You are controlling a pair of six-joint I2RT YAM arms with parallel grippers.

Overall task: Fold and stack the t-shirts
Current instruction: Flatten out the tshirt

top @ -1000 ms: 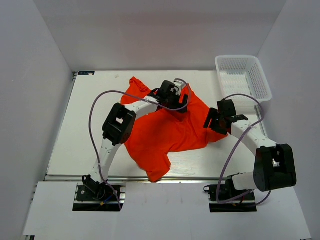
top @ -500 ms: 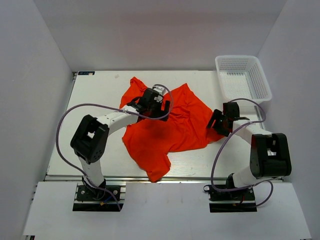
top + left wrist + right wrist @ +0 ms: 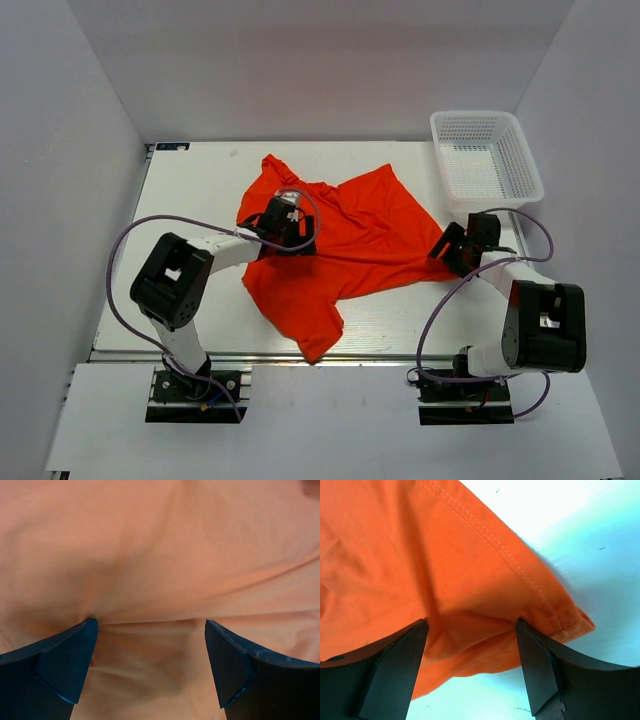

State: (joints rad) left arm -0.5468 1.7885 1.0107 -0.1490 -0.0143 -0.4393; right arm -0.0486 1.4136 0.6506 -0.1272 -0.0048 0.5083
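Note:
The orange-red t-shirt [image 3: 360, 235] lies crumpled and partly spread across the middle of the white table [image 3: 190, 200]. My left gripper [image 3: 287, 228] is low over the shirt's left part, near its collar end. In the left wrist view the jaws stand wide apart, with the left gripper [image 3: 150, 640] pressed on wrinkled fabric [image 3: 160, 555]. My right gripper [image 3: 452, 246] is at the shirt's right corner. In the right wrist view the right gripper [image 3: 472, 632] is open, with the stitched hem corner [image 3: 555, 615] lying between its fingers, and nothing is pinched.
A white mesh basket [image 3: 475, 114] stands at the table's back right, just beyond the right arm. Purple cables loop off both arms. White walls close in the left, back and right sides. Bare table [image 3: 600, 555] shows right of the hem.
My left gripper has drawn back from the shirt's far middle toward the near left. The shirt's right half has spread flatter and wider. My right gripper has shifted slightly right.

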